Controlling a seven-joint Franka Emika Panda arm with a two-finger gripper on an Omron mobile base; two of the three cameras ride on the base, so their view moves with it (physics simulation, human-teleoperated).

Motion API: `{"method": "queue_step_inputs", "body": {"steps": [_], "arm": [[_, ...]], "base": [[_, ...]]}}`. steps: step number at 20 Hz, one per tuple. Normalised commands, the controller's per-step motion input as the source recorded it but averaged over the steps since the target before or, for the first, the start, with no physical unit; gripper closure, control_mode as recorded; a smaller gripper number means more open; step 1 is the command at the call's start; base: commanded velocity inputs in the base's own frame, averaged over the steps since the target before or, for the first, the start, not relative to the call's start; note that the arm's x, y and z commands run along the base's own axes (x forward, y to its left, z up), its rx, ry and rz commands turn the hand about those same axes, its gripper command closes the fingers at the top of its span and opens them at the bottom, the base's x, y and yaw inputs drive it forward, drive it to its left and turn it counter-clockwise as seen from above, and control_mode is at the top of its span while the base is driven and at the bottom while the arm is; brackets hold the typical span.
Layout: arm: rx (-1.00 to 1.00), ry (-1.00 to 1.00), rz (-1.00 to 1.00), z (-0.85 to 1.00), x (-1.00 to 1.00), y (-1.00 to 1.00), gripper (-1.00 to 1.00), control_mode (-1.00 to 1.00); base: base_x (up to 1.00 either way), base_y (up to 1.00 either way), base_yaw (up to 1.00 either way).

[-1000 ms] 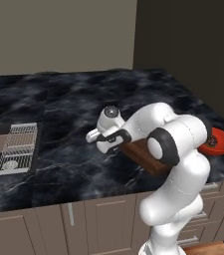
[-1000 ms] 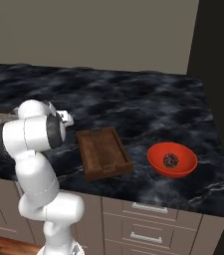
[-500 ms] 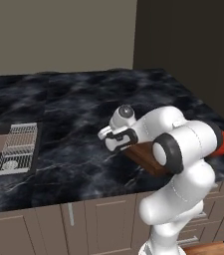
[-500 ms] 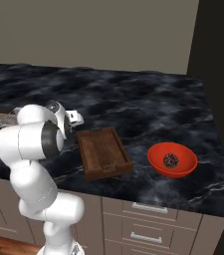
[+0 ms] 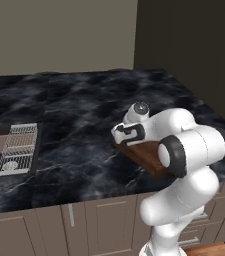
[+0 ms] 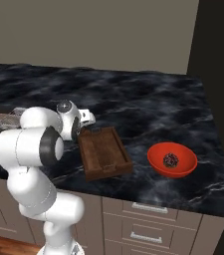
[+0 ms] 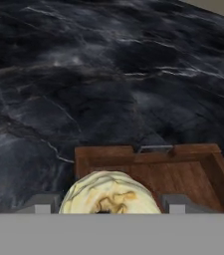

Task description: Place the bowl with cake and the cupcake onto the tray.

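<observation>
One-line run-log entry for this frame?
gripper: shut on cream-topped cupcake | over dark brown wooden tray edge | red-orange bowl with cake: on counter, beside tray

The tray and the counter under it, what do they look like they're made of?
The tray looks like wood with a matte brown finish: grain lines run along its floor and low rim. The counter looks like polished black marble or similar stone, with pale veins and a soft sheen; it could equally be a printed laminate.
</observation>
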Motion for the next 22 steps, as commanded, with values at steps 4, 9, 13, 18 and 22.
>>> {"method": "queue_step_inputs", "body": {"steps": [4, 9, 13, 18, 22], "arm": [[0.00, 0.00, -0.01, 0.29, 0.00, -0.48, 1.00, -1.00], [0.00, 0.00, 0.00, 0.02, -0.04, -0.50, 1.00, -1.00], [0.00, 0.00, 0.00, -0.06, -0.21, -0.51, 1.00, -1.00], [0.01, 0.02, 0.00, -0.32, -0.03, -0.35, 1.00, -1.00], [0.00, 0.04, 0.00, -0.32, 0.16, -0.13, 1.00, -1.00]], "base": [[0.00, 0.00, 0.00], [0.00, 0.00, 0.00], [0.00, 0.00, 0.00], [0.00, 0.00, 0.00], [0.00, 0.00, 0.00]]}}
